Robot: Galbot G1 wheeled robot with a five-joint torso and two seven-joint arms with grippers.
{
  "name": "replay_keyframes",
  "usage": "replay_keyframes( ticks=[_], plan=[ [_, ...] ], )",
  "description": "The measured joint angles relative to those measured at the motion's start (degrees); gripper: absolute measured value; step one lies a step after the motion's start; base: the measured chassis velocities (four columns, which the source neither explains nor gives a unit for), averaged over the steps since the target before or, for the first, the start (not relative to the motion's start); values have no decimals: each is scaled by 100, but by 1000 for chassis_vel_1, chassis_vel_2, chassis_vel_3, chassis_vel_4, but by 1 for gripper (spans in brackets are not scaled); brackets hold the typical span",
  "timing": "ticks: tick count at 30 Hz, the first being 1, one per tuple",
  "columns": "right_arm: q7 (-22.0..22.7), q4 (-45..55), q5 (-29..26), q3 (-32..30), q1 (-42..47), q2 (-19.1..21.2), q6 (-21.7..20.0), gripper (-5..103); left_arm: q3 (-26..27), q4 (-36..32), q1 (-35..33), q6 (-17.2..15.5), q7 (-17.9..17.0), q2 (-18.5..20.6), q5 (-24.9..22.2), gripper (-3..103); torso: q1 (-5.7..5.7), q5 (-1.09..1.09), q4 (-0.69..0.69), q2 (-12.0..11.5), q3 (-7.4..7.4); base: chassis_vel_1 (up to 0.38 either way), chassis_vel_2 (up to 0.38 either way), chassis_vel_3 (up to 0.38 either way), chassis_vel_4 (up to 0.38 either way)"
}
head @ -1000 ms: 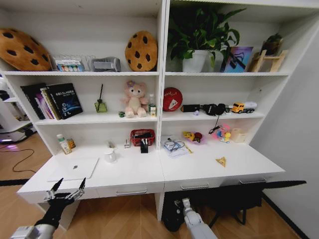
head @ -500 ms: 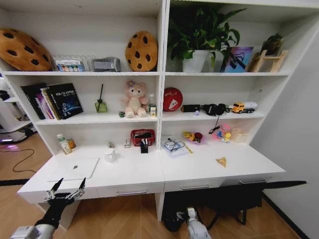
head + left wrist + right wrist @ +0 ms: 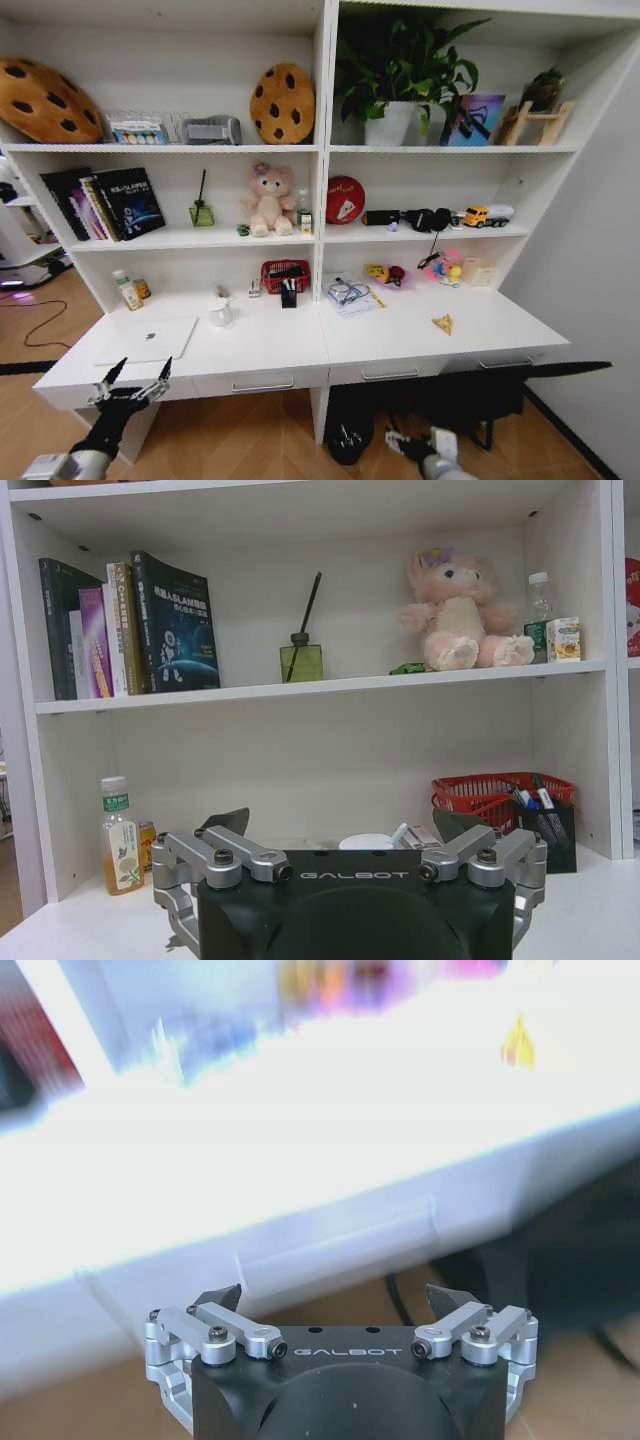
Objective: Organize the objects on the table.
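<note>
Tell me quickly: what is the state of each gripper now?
Left gripper: open, empty, at the long white desk front edge.
Right gripper: open, empty, low before the desk.

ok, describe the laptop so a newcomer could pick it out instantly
Start at the long white desk under the shelves and go to its left end. The laptop lies there closed and flat, in front of a small bottle. It is a thin silver slab, the only wide flat item there.
</note>
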State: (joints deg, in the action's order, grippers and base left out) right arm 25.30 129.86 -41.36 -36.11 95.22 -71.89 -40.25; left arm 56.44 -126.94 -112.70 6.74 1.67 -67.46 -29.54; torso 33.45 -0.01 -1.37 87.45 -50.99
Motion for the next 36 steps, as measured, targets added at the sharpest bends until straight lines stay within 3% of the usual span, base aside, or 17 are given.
replay_keyframes(
  ticks=[1, 3, 4, 5, 8, 9, 11, 12, 24, 33, 36],
  plan=[
    [145, 251, -378, -168, -268, 148, -85, 100, -1, 0, 0, 0, 0, 0, 0, 100, 0, 1, 3, 0, 0, 0, 0, 0, 0],
    [88, 375, -550, -335, -543, 311, -79, 100, 0, 0, 0, 0, 0, 0, 0, 100, 1, 2, 2, -1, -1, 0, 0, 0, 0],
    [-209, 357, -421, -538, -885, 510, 110, 100, 0, 0, 0, 0, 0, 0, 0, 100, 1, 1, 3, -1, -1, 0, 0, 0, 0],
    [-209, 357, -421, -538, -885, 510, 110, 100, 0, 0, 0, 0, 0, 0, 0, 100, 1, 1, 3, -1, -1, 0, 0, 0, 0],
    [-1135, -430, 1392, -764, -1424, 876, 1146, 100, 0, 0, 0, 0, 1, 0, 0, 100, 3, 3, 3, -2, -2, 0, 0, 0, 0],
    [-1135, -430, 1392, -764, -1424, 876, 1146, 100, 0, 0, 0, 0, 1, 0, 0, 100, 3, 3, 3, -2, -2, 0, 0, 0, 0],
    [-1737, -953, 2557, -982, -1564, 944, 1715, 100, 0, 0, 0, 0, 1, 0, 0, 100, 3, 2, 0, -2, -2, 0, 0, 0, 0],
    [-1822, -1112, 2682, -1049, -1584, 951, 1787, 100, 0, 0, 0, 0, 0, 0, 0, 100, 3, 3, -1, -2, -2, 0, 0, 0, 0],
    [-1889, -1712, 2204, -1269, -1524, 798, 1949, 100, 0, 0, 0, 0, 0, 0, 0, 100, 2, 2, 1, -2, -1, -34, -39, 41, 42],
    [-1968, -1734, 2136, -1122, -1547, 619, 1948, 100, -1, 0, 0, 0, 1, 0, 0, 100, 2, -4, -1, -2, -1, -207, -196, 203, 188],
    [-1999, -1734, 2128, -964, -1623, 480, 1928, 100, 0, 0, 0, 0, 1, 0, 0, 100, 1, 6, -1, -2, -1, -197, -186, 170, 161]
  ],
)
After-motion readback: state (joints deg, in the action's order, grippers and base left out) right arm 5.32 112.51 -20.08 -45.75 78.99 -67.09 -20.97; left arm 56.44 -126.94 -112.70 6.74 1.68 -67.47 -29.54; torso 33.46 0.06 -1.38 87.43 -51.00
